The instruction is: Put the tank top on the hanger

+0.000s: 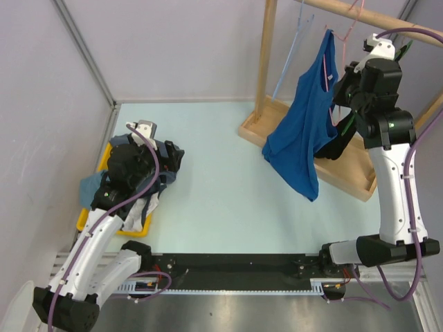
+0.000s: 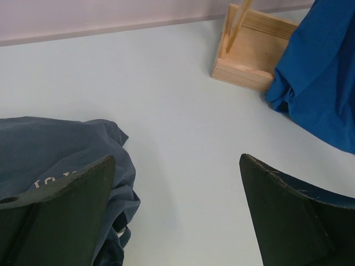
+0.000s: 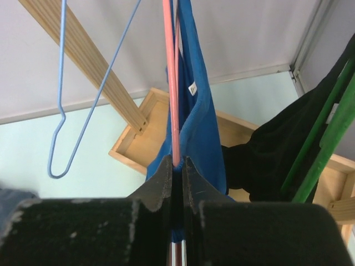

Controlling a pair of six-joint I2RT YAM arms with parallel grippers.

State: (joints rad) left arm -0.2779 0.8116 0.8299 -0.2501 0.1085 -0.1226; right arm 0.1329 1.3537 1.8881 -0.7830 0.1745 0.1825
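The royal-blue tank top (image 1: pixel 304 131) hangs from the pink wire hanger (image 1: pixel 349 24) on the wooden rail at the back right, one side drooping toward the rack base. My right gripper (image 3: pixel 176 163) is shut on the hanger's (image 3: pixel 171 83) pink wire, and a fold of the tank top (image 3: pixel 202 122) is pinched in with it. From above, that gripper (image 1: pixel 339 86) sits just right of the top's strap. At the left, my left gripper (image 2: pixel 176 160) is open and holds nothing, well above a dark navy shirt (image 2: pixel 55 149). The tank top (image 2: pixel 321 83) shows far right in that view.
A light blue wire hanger (image 3: pixel 61 111) hangs left of the pink one. A green hanger (image 3: pixel 327 127) with black cloth (image 3: pixel 266 160) hangs to the right. The wooden rack base (image 1: pixel 346 173) and post (image 1: pixel 266 55) stand at the back right. A yellow tray (image 1: pixel 104 158) holds piled clothes under the left arm.
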